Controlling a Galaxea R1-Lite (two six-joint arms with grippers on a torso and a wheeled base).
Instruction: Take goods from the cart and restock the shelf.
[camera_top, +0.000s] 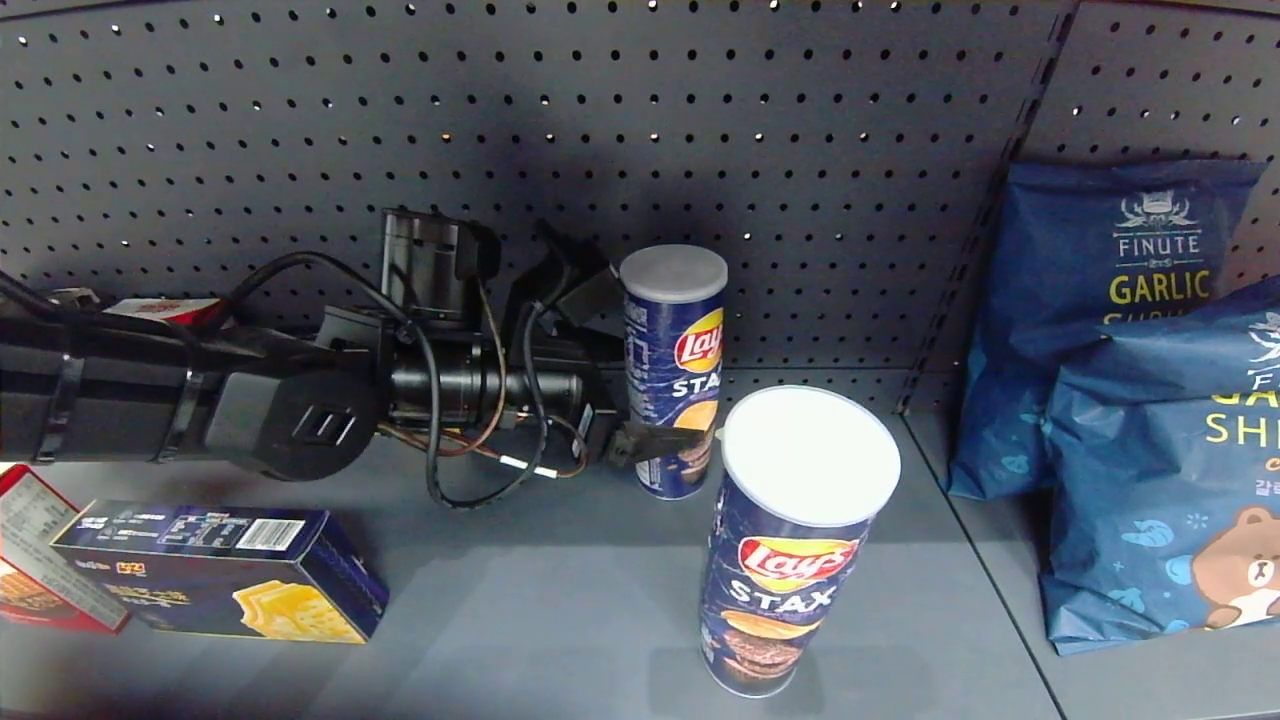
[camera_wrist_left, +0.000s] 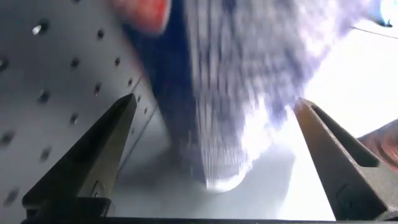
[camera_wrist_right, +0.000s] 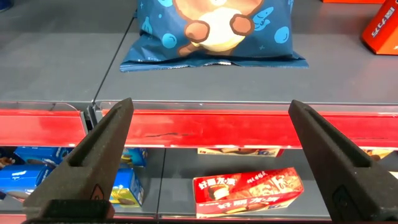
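Grey shelf deck (camera_top: 560, 600), pegboard back (camera_top: 300, 120). Rear chip can (camera_top: 672, 330) stands upright near the back wall, long axis vertical, lid up, label facing out. A second can (camera_top: 795, 540) stands upright nearer the front. Left gripper (camera_top: 655, 438) straddles the rear can low down, jaws wide and apparently unclamped. Right gripper (camera_wrist_right: 211, 106) is wide and empty. The can is probably light, thin-walled and slick: take it mid-body across the diameter with modest squeeze.

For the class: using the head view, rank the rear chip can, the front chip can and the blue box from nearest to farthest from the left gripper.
1. Rear chip can: standing by the pegboard, between the fingers of the left gripper.
2. Front chip can: upright, just forward and right of the rear one.
3. Blue box: lying flat at the shelf's front left.
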